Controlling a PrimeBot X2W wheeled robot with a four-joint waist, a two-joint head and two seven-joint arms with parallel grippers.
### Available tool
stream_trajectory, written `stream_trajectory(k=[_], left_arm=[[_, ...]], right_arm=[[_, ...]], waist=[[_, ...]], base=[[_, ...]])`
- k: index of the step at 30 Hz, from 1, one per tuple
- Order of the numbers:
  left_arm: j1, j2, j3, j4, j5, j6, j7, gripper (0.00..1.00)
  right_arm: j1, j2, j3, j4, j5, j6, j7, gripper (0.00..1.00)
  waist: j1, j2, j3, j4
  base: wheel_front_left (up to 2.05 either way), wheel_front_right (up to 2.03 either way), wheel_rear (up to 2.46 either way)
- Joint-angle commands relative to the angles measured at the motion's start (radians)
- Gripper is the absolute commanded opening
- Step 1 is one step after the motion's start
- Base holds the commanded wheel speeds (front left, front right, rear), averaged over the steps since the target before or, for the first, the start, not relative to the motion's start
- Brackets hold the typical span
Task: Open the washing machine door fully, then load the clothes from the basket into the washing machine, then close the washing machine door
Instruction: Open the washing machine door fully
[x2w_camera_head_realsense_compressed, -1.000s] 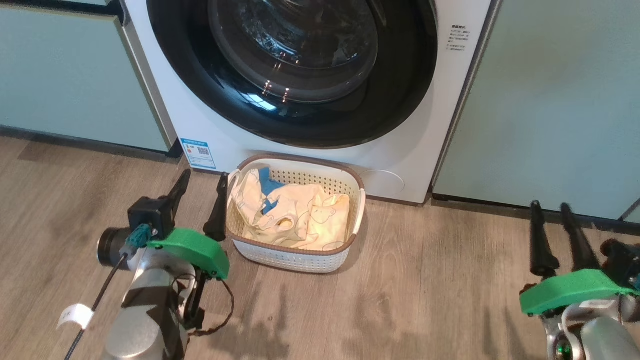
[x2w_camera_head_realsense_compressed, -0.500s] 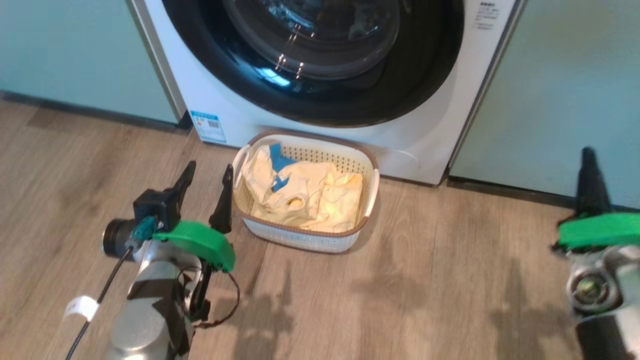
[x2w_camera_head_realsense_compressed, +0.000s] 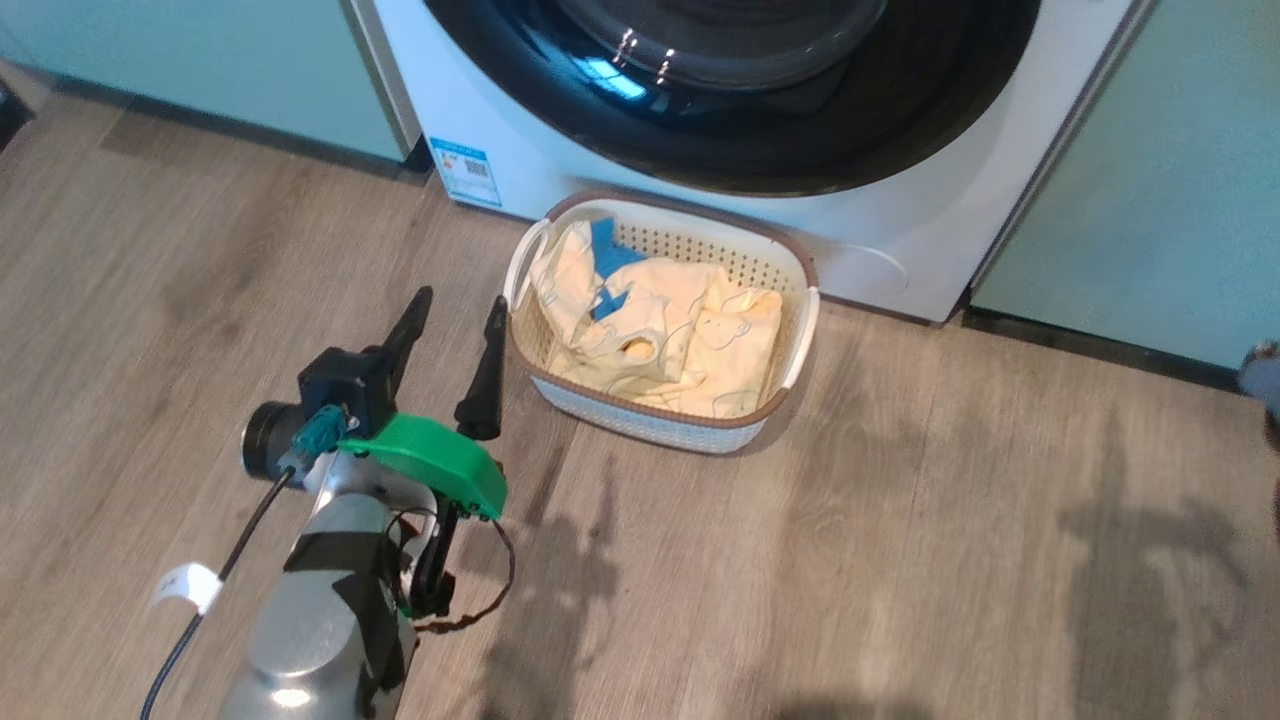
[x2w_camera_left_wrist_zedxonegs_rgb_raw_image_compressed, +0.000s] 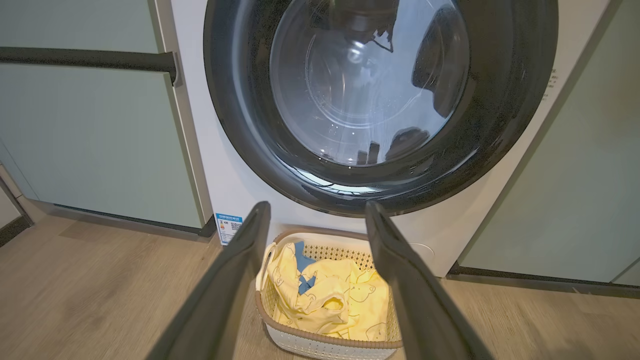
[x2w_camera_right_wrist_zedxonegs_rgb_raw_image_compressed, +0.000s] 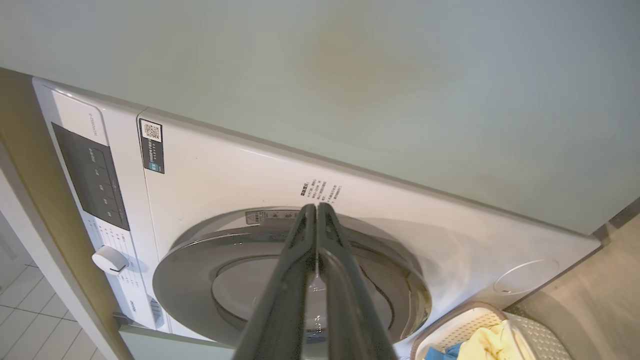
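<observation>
Washing machine door closed; clothes in basket before it. Left gripper spread wide, empty, beside basket; right gripper pinched closed, empty.

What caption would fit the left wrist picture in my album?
Open left gripper faces round glossy black door, shut, above cream plastic basket of pale yellow clothes.

Clothes in basket before washing machine

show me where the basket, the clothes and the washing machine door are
the basket (x2w_camera_head_realsense_compressed: 660, 426): head view, its perforated front wall
the clothes (x2w_camera_head_realsense_compressed: 690, 350): head view, middle of the yellow garment
the washing machine door (x2w_camera_left_wrist_zedxonegs_rgb_raw_image_compressed: 370, 85): left wrist view, centre of its glass bowl
</observation>
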Motion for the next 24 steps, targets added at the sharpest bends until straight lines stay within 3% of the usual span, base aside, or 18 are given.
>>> stream_trajectory(k=[1,9,24], left_arm=[[-0.044,0.016,0.025,-0.035,-0.007,0.009,-0.006,1.00],[-0.069,0.016,-0.015,-0.041,-0.038,0.031,-0.006,1.00],[-0.108,0.016,-0.085,-0.067,-0.097,0.064,-0.006,1.00]], right_arm=[[-0.050,-0.019,0.010,-0.027,0.011,0.000,0.015,0.00],[-0.191,-0.049,-0.025,0.069,0.144,0.000,0.175,0.00],[-0.489,-0.124,0.005,0.267,0.147,0.000,0.416,0.00]], waist=[[-0.0001,0.0000,0.014,0.013],[-0.0001,0.0000,0.075,0.048],[-0.0001,0.0000,0.179,0.120]], base=[[0.00,0.00,0.00],[0.00,0.00,0.00],[0.00,0.00,0.00]])
